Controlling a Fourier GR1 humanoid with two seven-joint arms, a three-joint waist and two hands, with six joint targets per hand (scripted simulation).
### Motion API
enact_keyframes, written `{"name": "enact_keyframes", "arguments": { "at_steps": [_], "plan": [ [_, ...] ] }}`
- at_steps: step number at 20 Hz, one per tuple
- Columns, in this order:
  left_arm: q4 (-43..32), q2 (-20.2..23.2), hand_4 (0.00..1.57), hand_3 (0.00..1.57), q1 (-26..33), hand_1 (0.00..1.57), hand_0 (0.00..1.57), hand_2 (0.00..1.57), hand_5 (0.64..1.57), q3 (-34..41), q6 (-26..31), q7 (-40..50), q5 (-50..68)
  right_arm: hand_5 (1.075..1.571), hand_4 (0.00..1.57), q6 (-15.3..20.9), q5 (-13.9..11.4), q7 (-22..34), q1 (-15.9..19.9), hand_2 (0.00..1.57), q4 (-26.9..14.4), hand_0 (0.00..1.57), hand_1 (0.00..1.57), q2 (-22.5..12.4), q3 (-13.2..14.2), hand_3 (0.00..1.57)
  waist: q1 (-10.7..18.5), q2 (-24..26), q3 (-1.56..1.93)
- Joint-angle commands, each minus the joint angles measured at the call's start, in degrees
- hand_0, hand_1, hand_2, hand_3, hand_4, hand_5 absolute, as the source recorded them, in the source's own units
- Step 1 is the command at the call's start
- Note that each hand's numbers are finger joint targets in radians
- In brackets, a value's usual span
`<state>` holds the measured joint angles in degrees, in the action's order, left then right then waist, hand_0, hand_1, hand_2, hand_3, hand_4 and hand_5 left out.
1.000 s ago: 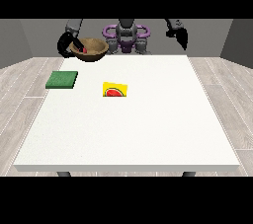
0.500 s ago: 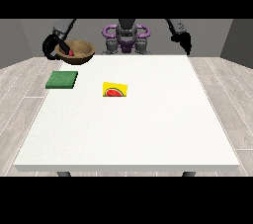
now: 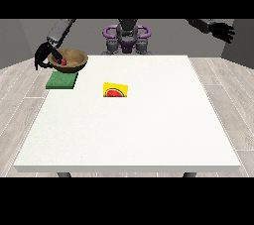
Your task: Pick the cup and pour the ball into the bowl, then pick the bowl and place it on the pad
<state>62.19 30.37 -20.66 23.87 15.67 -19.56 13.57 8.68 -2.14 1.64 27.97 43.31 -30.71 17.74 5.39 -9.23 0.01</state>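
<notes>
Black fingers (image 3: 41,56) of your hand at the view's left (image 3: 44,54) curl round the brown bowl (image 3: 69,60), red ball (image 3: 64,62) inside, just above the green pad (image 3: 62,81). Right of them lies a yellow cup (image 3: 115,90). Far right, your other hand (image 3: 222,31) hangs empty, fingers relaxed.

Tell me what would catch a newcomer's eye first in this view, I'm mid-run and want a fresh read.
First the brown bowl with a red ball inside, held by the hand at the view's left just above the green pad at the table's far left corner. Next, the yellow cup with a red picture lying alone near the table's middle. The hand at the view's right hangs raised, off past the table's far right corner.
</notes>
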Motion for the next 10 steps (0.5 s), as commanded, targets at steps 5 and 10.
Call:
{"name": "enact_keyframes", "arguments": {
  "at_steps": [5,10],
  "plan": [
    [-9.54,7.78,1.19,0.00,-0.12,0.00,0.00,0.00,1.557,6.21,6.59,-4.29,3.44,1.566,0.75,0.44,0.53,-1.56,1.48,1.57,-0.81,1.57,1.57,0.03,0.84,0.00,-1.34,-1.75,-0.02],
    [-5.33,8.61,1.19,0.00,-1.25,0.00,0.00,0.00,1.558,6.09,8.34,-4.81,4.87,1.553,0.00,3.48,1.75,-3.18,3.61,1.41,-7.72,1.22,1.22,-6.31,6.59,1.30,1.01,-7.37,0.04]
  ]
}}
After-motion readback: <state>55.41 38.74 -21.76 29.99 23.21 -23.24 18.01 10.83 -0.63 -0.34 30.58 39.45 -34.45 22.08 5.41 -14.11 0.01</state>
